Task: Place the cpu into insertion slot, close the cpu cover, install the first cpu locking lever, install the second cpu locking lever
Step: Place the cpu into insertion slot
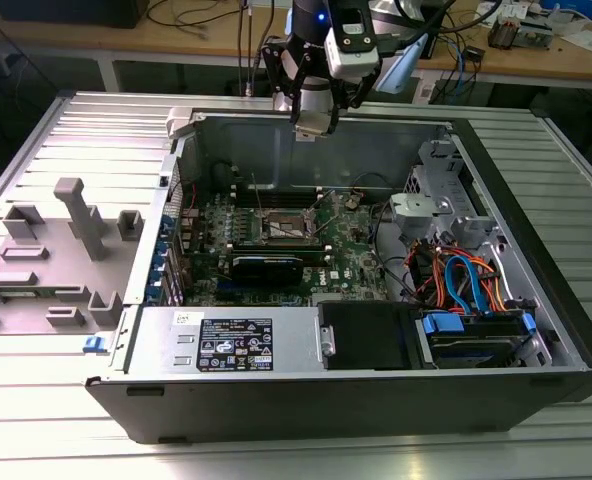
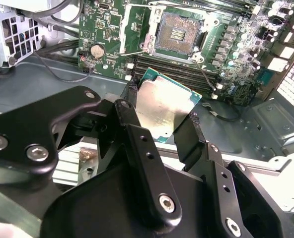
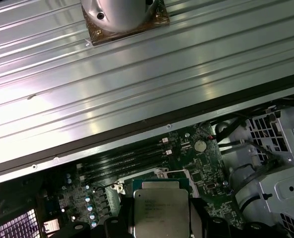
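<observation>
The end effector (image 1: 313, 122) hangs over the far wall of an open computer case (image 1: 376, 405), which lies on its side on a ribbed metal tabletop (image 1: 36, 140). It is clenched on the cpu (image 2: 164, 106). In the second wrist view two black fingers (image 2: 131, 94) press on opposite edges of the small square chip, and its dull silver top faces the camera with a thin green border showing around it. In the first wrist view the cpu (image 3: 160, 213) sits between the same dark fingers, with the green motherboard (image 3: 201, 163) beyond it.

The cpu is held in the air, apart from the board and not yet in the insertion slot (image 2: 178, 33). In the second wrist view the slot lies beyond the chip, on the far side of the long black memory slots (image 2: 186, 74), and its dark centre is bare. The cpu cover (image 2: 148, 29) stands swung up beside the slot, so the socket is uncovered. A round coin battery (image 2: 97, 49) sits on the board close by.

In the exterior view the insertion slot (image 1: 286, 228) is near the middle of the motherboard (image 1: 348, 255), well below the end effector and nearer the camera. A grey moulded fixture (image 1: 71, 215) rests on the tabletop towards the exterior view's left. Bundled orange and blue cables (image 1: 461, 275) fill the case towards the exterior view's right.
</observation>
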Robot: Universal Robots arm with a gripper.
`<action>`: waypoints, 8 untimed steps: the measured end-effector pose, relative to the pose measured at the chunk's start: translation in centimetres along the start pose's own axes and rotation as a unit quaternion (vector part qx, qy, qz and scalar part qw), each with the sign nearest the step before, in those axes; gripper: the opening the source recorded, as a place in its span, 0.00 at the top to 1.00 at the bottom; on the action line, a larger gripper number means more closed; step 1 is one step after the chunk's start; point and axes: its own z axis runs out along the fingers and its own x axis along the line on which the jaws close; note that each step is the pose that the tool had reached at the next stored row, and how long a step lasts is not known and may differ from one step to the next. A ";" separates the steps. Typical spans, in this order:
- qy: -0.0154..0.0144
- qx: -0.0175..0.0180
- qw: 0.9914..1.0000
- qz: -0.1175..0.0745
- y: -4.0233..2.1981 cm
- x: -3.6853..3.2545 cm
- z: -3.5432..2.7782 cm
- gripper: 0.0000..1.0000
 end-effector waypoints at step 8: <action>-0.001 0.000 1.000 0.007 0.00 0.00 0.00 0.46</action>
